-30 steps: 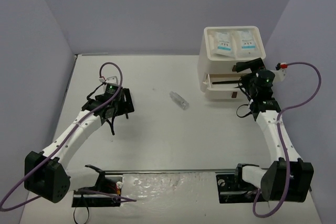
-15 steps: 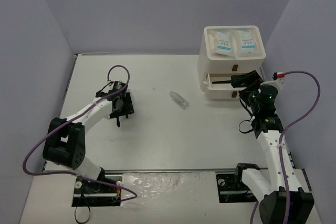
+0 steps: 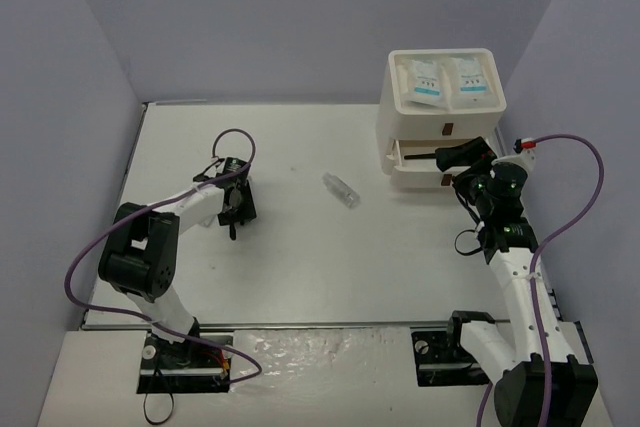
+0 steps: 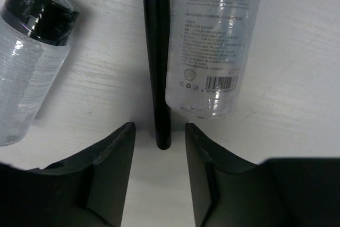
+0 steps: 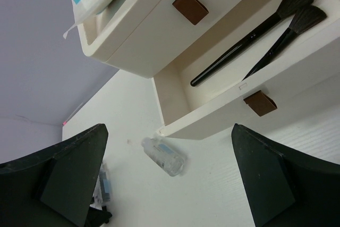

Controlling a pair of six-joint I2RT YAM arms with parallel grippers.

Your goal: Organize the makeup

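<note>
Well, the left gripper (image 4: 159, 131) is down low over the table (image 3: 300, 257), out on its left side. Its jaws are parted a little, and the blunt end of a thin black brush (image 4: 158, 51) lies in the gap between them. Neither finger seems to touch the brush, so it holds nothing. Just beside the brush on one side lies a clear bottle (image 4: 212, 41) with fine print and a barcode. On the other side, a bit further off, lies a vial with a black cap (image 4: 32, 62).

Over on the right, the right gripper (image 5: 169, 128) hangs in front of the white drawer box (image 3: 410, 122) with its jaws spread wide and nothing in them. The bottom drawer (image 5: 223, 104) is pulled out, and two black brushes (image 5: 247, 35) lie slanted inside it, side by side with their bristles toward the same end. Two white sachets (image 3: 423, 82) with blue print rest in the tray on top of the box. One more clear vial (image 3: 341, 190) lies by itself on the table, between the two arms and well apart from both.
</note>
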